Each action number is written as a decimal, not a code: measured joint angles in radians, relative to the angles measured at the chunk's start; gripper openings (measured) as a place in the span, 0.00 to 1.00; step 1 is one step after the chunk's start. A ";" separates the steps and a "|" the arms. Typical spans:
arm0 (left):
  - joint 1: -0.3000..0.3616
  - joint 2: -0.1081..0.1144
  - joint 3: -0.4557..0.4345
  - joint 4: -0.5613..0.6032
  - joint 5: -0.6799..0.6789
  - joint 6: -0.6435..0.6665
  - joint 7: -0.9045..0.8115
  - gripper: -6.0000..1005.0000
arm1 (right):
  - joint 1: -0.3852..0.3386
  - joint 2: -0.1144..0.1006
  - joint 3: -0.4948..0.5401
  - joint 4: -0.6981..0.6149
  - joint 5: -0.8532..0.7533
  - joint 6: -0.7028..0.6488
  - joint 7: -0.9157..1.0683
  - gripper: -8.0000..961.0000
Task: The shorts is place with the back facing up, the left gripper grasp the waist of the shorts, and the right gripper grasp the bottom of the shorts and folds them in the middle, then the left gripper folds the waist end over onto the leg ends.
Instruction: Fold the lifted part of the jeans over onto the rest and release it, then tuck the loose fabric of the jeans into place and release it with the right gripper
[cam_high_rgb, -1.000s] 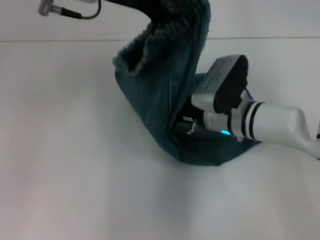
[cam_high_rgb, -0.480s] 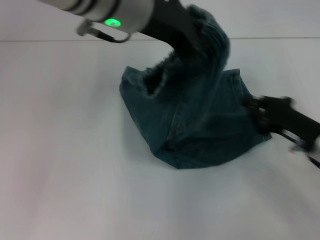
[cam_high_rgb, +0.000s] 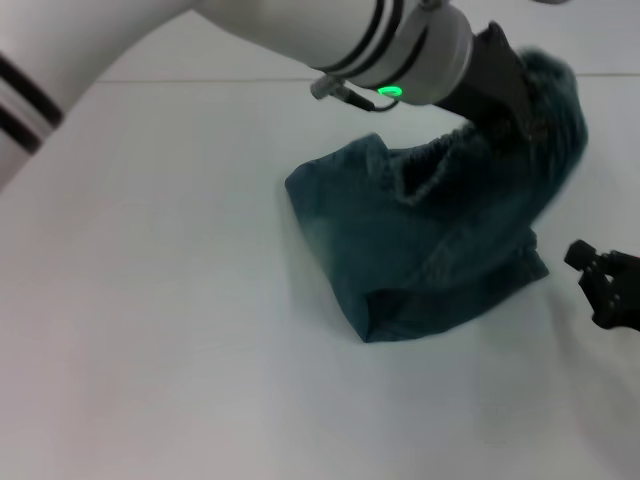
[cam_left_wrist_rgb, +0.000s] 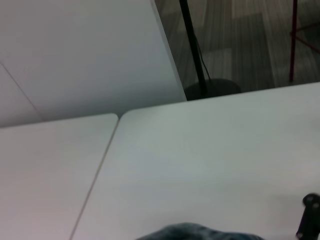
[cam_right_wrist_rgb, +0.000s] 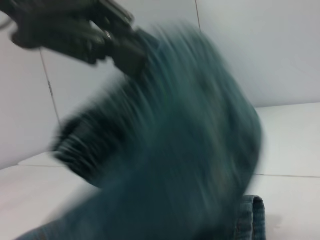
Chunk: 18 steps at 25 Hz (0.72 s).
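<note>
The blue-green denim shorts (cam_high_rgb: 420, 260) lie partly doubled on the white table (cam_high_rgb: 150, 300). Their gathered waist (cam_high_rgb: 556, 105) is lifted above the right side of the pile. My left gripper (cam_high_rgb: 522, 98) reaches in from the upper left and is opening at that waist. In the right wrist view the same gripper (cam_right_wrist_rgb: 127, 55) is at the blurred, hanging cloth (cam_right_wrist_rgb: 190, 150). A strip of denim (cam_left_wrist_rgb: 200, 233) shows in the left wrist view. My right gripper (cam_high_rgb: 598, 288) sits shut at the right edge, just clear of the lower layer.
The table is made of two white tops with a seam (cam_left_wrist_rgb: 100, 170) between them. Beyond the far edge a black stand and its round base (cam_left_wrist_rgb: 212, 89) rest on the floor. A black finger (cam_left_wrist_rgb: 309, 220) shows in the left wrist view.
My left arm has swung the raised waist to the right and lower over the pile. The right gripper has pulled out of the fold and backed off to the right.
</note>
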<state>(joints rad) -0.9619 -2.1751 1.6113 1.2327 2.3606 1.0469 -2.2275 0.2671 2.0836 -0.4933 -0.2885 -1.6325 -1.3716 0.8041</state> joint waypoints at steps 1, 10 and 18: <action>-0.010 0.000 0.000 -0.019 0.001 -0.002 -0.001 0.23 | -0.008 -0.003 -0.002 -0.003 0.000 -0.011 0.000 0.01; 0.018 0.006 -0.053 -0.066 0.024 -0.013 0.009 0.35 | -0.029 -0.023 -0.009 -0.025 -0.040 -0.086 0.033 0.01; 0.248 0.004 -0.197 0.055 -0.119 0.000 0.132 0.75 | -0.034 -0.011 -0.006 -0.228 -0.170 -0.199 0.200 0.01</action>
<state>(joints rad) -0.7138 -2.1707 1.4147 1.2881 2.2421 1.0467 -2.0951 0.2326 2.0726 -0.4991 -0.5162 -1.8022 -1.5705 1.0045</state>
